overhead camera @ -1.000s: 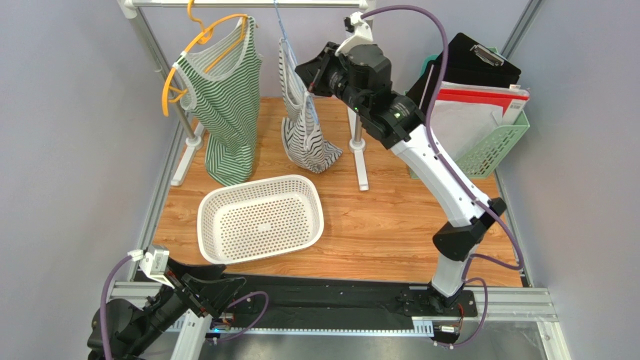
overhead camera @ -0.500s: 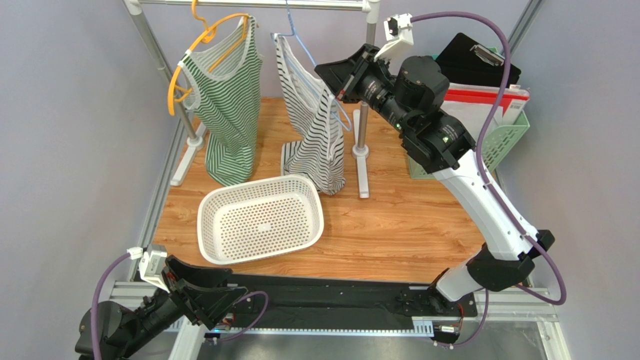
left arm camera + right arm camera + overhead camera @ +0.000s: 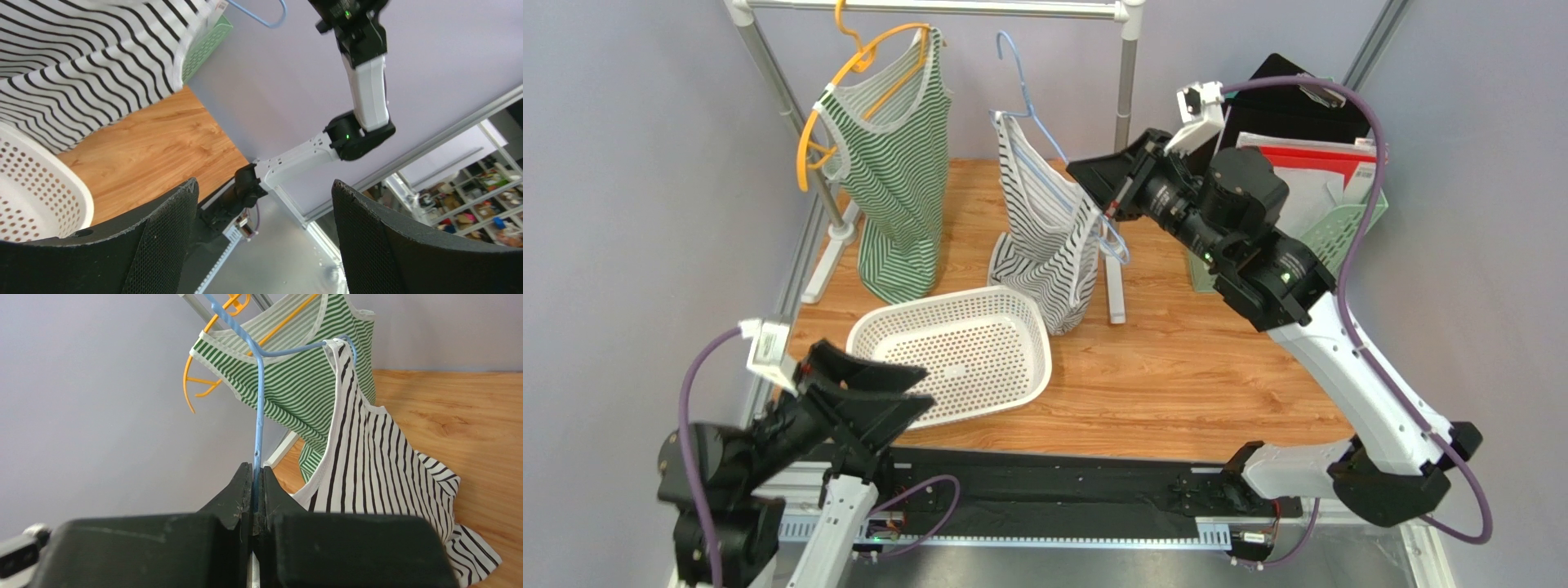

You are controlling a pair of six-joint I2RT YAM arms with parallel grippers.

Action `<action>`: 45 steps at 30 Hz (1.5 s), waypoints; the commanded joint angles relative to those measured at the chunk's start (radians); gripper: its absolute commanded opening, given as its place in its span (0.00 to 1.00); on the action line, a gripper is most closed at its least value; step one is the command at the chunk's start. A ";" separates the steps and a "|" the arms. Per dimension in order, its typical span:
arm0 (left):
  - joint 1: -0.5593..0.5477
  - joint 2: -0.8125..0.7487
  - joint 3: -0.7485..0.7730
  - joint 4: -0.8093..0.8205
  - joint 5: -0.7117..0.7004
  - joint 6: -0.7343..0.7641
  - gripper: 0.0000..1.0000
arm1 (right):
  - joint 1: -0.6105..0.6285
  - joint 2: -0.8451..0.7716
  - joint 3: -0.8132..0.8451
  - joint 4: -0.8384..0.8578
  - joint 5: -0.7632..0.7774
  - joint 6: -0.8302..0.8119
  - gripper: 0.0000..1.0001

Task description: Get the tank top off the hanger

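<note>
A black-and-white striped tank top (image 3: 1048,239) hangs on a light blue hanger (image 3: 1020,76) that is off the rail. My right gripper (image 3: 1107,186) is shut on the hanger's sloping shoulder arm and holds it in the air above the table. In the right wrist view the blue wire (image 3: 259,416) runs up from between the closed fingers (image 3: 240,493), with the top (image 3: 380,459) draped to the right. My left gripper (image 3: 897,398) is open and empty, raised at the near left beside the white basket (image 3: 891,321); the top's hem (image 3: 80,67) shows in the left wrist view.
A green striped tank top (image 3: 891,159) on an orange hanger (image 3: 817,116) hangs from the rail (image 3: 940,7) at the back left. The rack's post (image 3: 1122,92) stands behind the hanger. A green bin with folders (image 3: 1333,227) sits at the back right.
My right gripper has carried the blue hanger and striped top off the rail, down and to the right. My left arm has risen from the base toward the basket.
</note>
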 commanded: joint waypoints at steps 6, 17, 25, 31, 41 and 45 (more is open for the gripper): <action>-0.005 0.298 -0.046 0.487 0.001 -0.138 0.84 | 0.001 -0.223 -0.240 0.097 -0.010 0.022 0.00; -0.434 0.683 0.052 0.611 -0.318 -0.002 0.76 | 0.001 -0.344 -0.424 0.100 -0.057 0.030 0.00; -0.575 0.760 -0.026 0.755 -0.572 -0.040 0.73 | 0.003 -0.432 -0.500 0.049 -0.094 0.005 0.00; -0.632 0.883 0.038 0.800 -0.605 -0.051 0.71 | 0.001 -0.478 -0.553 0.037 -0.105 -0.009 0.00; -0.652 1.006 0.101 0.835 -0.589 -0.071 0.53 | 0.001 -0.534 -0.611 0.032 -0.146 0.003 0.00; -0.651 1.039 0.127 0.827 -0.556 -0.071 0.39 | 0.001 -0.565 -0.645 -0.015 -0.174 -0.010 0.00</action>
